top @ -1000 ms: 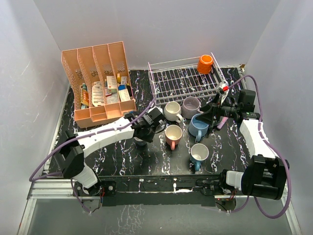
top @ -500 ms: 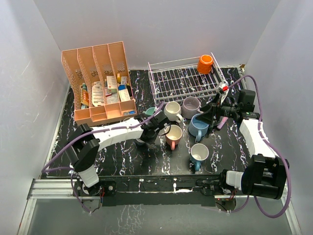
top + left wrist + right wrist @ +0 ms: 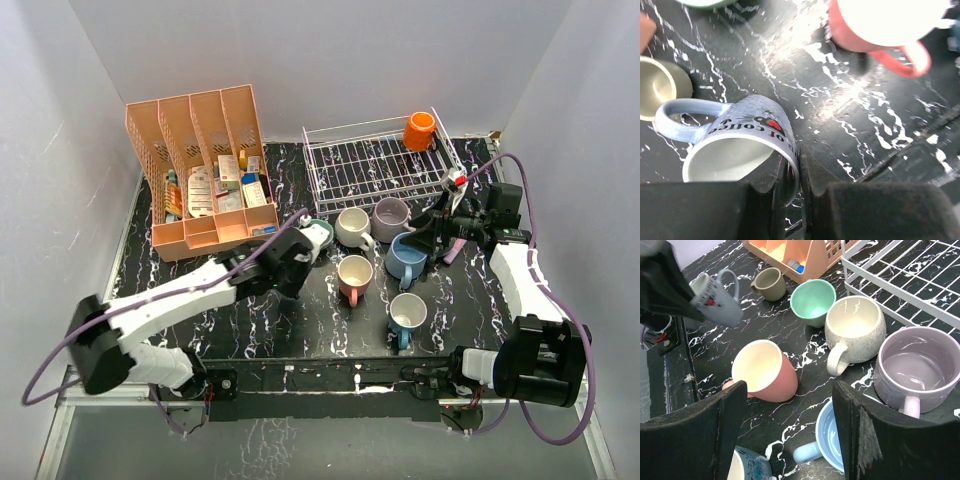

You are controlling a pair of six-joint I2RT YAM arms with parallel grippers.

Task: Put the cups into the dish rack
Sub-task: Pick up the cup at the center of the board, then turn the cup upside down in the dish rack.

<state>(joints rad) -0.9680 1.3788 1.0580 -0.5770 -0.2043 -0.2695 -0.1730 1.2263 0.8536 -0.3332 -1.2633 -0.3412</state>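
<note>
My left gripper (image 3: 796, 156) is shut on the rim of a pale blue-grey printed cup (image 3: 735, 145), which hangs tilted near the table's middle (image 3: 314, 237); the right wrist view shows that cup (image 3: 715, 296) too. My right gripper (image 3: 789, 405) stands open above a light blue cup (image 3: 840, 440), holding nothing. Pink (image 3: 354, 273), cream (image 3: 352, 226), lilac (image 3: 390, 217) and floral teal (image 3: 407, 313) cups stand around it. A mint cup (image 3: 812, 301) and an olive cup (image 3: 769, 284) sit further left. The white wire dish rack (image 3: 375, 165) holds an orange cup (image 3: 419, 131).
A salmon slotted organizer (image 3: 200, 170) with small packets fills the back left. White walls close in the table on three sides. The arm bases and a metal rail (image 3: 330, 375) run along the near edge.
The left jaws have closed on the printed cup's rim. That arm has moved only slightly. The right arm has not moved.
</note>
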